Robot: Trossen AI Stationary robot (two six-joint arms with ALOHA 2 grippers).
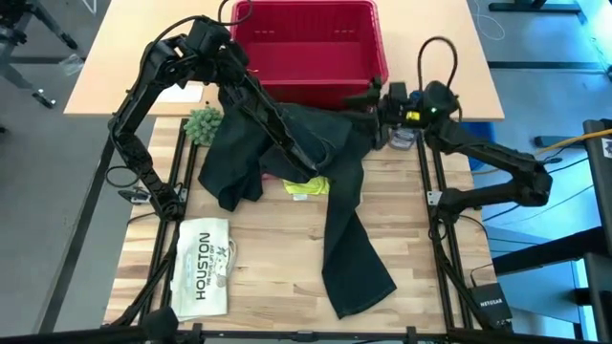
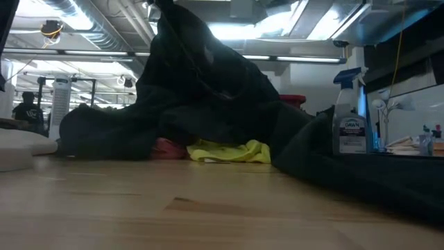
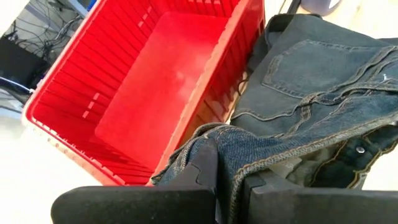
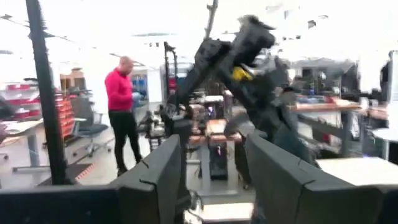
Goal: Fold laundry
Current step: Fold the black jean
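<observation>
The left hand is clamped on the waistband of the dark jeans, lifted mid-counter. The right hand, fingers apart and empty, hovers beside the red basket.

Left arm stretched over the table's middle, left gripper clamped on cloth, right arm reaching in toward the middle, right gripper parted, empty

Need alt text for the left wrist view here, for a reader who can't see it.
The left gripper is shut on a fold of the dark denim trousers, held above the table. Beside the trousers sits the red plastic basket, with nothing visible inside it.
</observation>
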